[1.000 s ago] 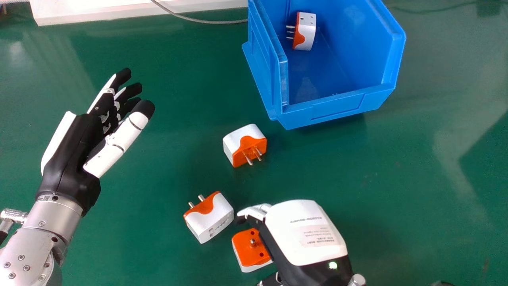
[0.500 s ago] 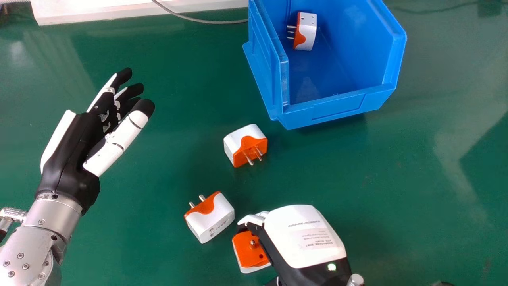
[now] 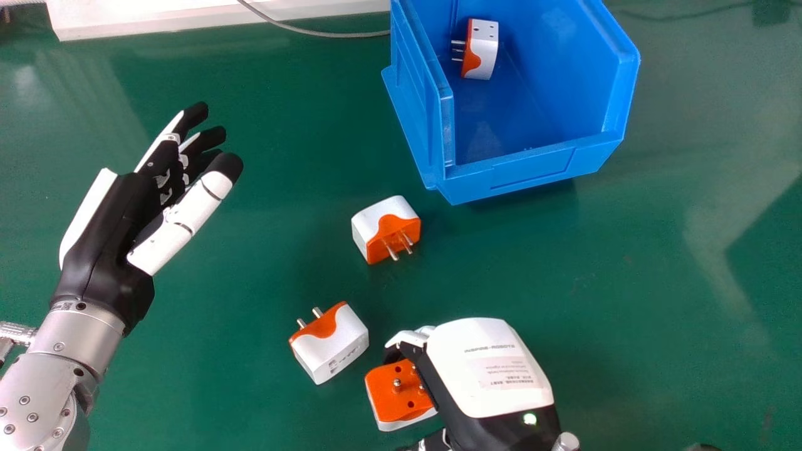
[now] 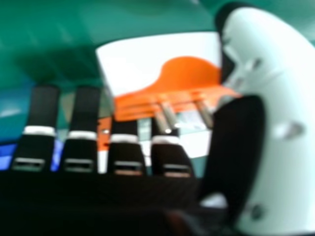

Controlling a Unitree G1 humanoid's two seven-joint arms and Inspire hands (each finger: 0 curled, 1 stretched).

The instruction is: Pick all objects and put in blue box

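1. Take your clock from the middle of the head view. The blue open-fronted storage bin (image 3: 532, 169) stands on the green table (image 3: 626, 269) at one o'clock.

2. One piece is done: a white-and-orange travel plug adapter (image 3: 484, 56) lies inside the bin, toward its ten to eleven o'clock side.

3. You have three left on the table. The central adapter (image 3: 379, 219) sits at the dial's middle, prongs toward about five o'clock. The two-pin adapter (image 3: 341, 347) is at seven o'clock, pins aimed toward eleven. The near adapter (image 3: 391, 394) lies at six o'clock, orange pin face up.

4. Your right hand (image 3: 489, 369) is at five o'clock, right beside the near adapter and partly covering it. Its fingers look extended and loosely spread rather than curled, with the thumb (image 4: 283, 113) opposite and the adapter's body between. You can't tell from here whether any pad touches it; it doesn't look gripped.

5. Your left hand (image 3: 119, 232) is at nine o'clock, relaxed and mostly open, holding nothing.

6. By my count you're about a quarter through. The step in hand looks like securing the near adapter; next, close thumb and fingers on its sides, check the hold, then lift toward one o'clock.
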